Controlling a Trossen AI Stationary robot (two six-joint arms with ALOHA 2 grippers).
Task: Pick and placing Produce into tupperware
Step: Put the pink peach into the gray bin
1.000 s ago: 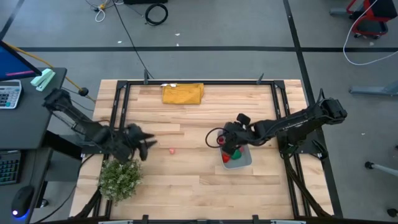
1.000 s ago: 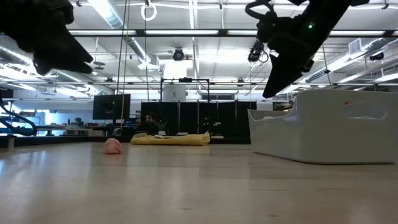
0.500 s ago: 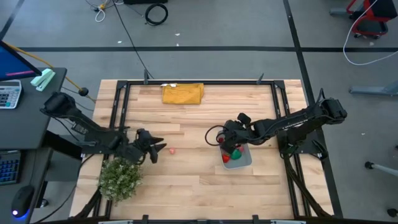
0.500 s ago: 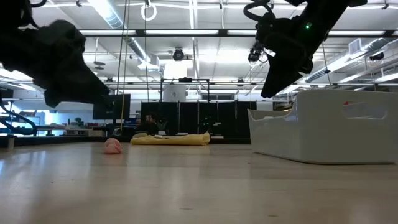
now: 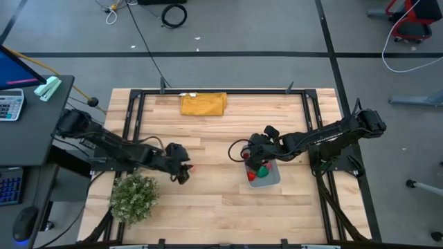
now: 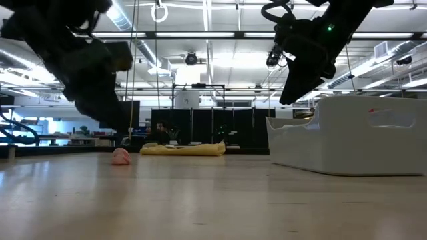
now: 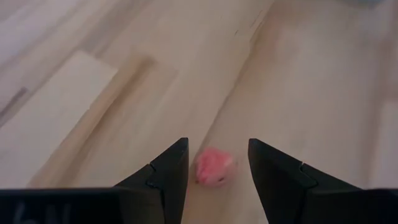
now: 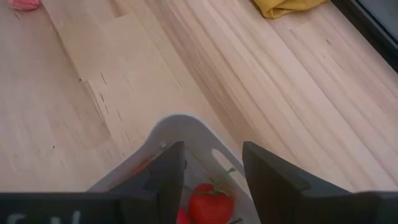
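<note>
Right gripper [image 8: 211,163] hangs with its two dark fingers spread over the rounded corner of the pale plastic tupperware [image 8: 180,127]. Red strawberry piece [image 8: 211,204] inside. Pink produce piece [image 8: 25,4] and mustard-yellow cloth [image 8: 286,7] lie farther off on the light wooden table [image 8: 93,93].

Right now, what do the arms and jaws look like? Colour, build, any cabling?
Both arms are dark, near-black, with jointed segments. The left gripper ends in two matte dark wedge-shaped fingers with stepped inner edges; the right gripper has the same pair. A dark cable loops beside the right gripper in the high view, and a small green light shows on the right arm in the low view.
</note>
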